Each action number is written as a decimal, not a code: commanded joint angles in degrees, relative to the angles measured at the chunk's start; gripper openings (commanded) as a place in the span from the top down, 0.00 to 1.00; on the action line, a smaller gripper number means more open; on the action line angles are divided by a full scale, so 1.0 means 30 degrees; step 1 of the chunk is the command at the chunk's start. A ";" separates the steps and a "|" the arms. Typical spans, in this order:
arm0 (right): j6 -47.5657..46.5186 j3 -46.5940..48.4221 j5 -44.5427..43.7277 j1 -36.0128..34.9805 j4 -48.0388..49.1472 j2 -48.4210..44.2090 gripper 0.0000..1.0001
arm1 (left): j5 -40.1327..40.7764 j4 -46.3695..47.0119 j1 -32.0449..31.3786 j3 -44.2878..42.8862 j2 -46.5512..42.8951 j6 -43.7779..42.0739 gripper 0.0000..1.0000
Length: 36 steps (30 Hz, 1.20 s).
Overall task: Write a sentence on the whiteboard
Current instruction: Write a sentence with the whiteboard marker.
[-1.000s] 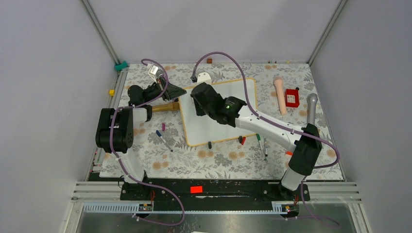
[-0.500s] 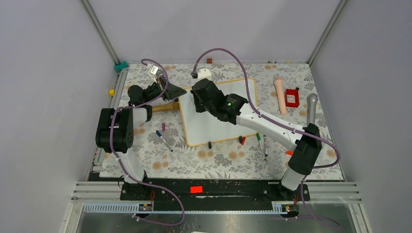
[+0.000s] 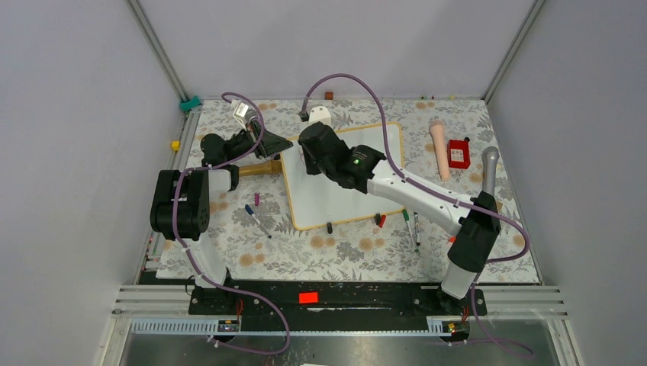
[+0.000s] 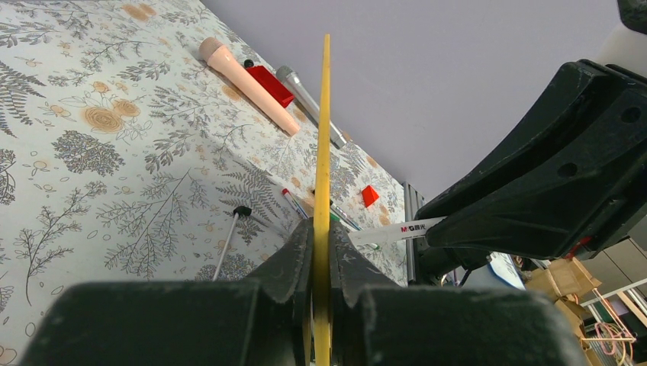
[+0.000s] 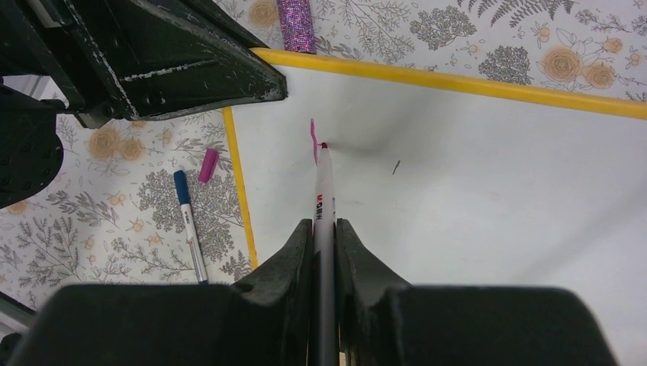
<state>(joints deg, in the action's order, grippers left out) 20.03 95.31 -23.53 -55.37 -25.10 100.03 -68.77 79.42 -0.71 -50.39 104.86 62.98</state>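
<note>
The whiteboard (image 3: 336,202) is held up over the flowered cloth, a white face with a yellow rim. My left gripper (image 3: 284,145) is shut on its far-left rim, which the left wrist view shows edge-on (image 4: 326,137) between the fingers (image 4: 323,252). My right gripper (image 3: 309,150) hovers over the board's far-left corner, shut on a white marker (image 5: 324,198). The marker's red tip touches the board (image 5: 458,198) beside one short pink stroke (image 5: 313,139). That stroke is the only lettering of the sentence that shows.
A blue marker (image 5: 187,221) and a pink cap (image 5: 207,165) lie left of the board. A green marker (image 3: 408,225) and a red piece (image 3: 381,220) lie at its near-right corner. A pink cylinder (image 3: 439,149), a red box (image 3: 458,153) and a grey torch (image 3: 489,171) lie far right.
My right gripper has moved with the marker a little toward the board's far-left corner. The left gripper and the board have stayed put.
</note>
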 commanded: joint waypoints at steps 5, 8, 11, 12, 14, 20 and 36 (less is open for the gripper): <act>0.0612 0.0673 -0.2627 0.0118 -0.0824 0.0303 1.00 | -0.0865 0.1532 -0.0261 -0.0355 -0.0531 -0.0280 1.00; 0.0610 0.0572 -0.4063 0.0118 -0.1143 0.0165 1.00 | -0.0873 0.1513 -0.0261 -0.0343 -0.0529 -0.0281 1.00; 0.0445 0.0337 -0.4607 0.0140 -0.1167 -0.0102 1.00 | -0.0868 0.1535 -0.0262 -0.0342 -0.0528 -0.0309 1.00; 0.0472 0.0274 -0.4531 0.0150 -0.1182 -0.0165 1.00 | -0.0865 0.1535 -0.0261 -0.0342 -0.0529 -0.0310 1.00; 0.0571 0.0153 -0.4139 0.0149 -0.1056 -0.0325 1.00 | -0.0875 0.1531 -0.0276 -0.0342 -0.0557 -0.0325 1.00; -0.0175 -0.1277 -0.1744 0.0278 0.1408 -0.1938 1.00 | -0.0873 0.1524 -0.0261 -0.0343 -0.0588 -0.0310 1.00; -0.0234 -0.0234 0.0461 0.0938 0.1637 -0.1420 1.00 | -0.0867 0.1535 -0.0265 -0.0345 -0.0618 -0.0354 1.00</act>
<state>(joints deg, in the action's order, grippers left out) 19.53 90.41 -23.03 -53.01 -20.14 94.35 -68.77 79.44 -0.71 -50.39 104.86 62.81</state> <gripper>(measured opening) 0.175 0.059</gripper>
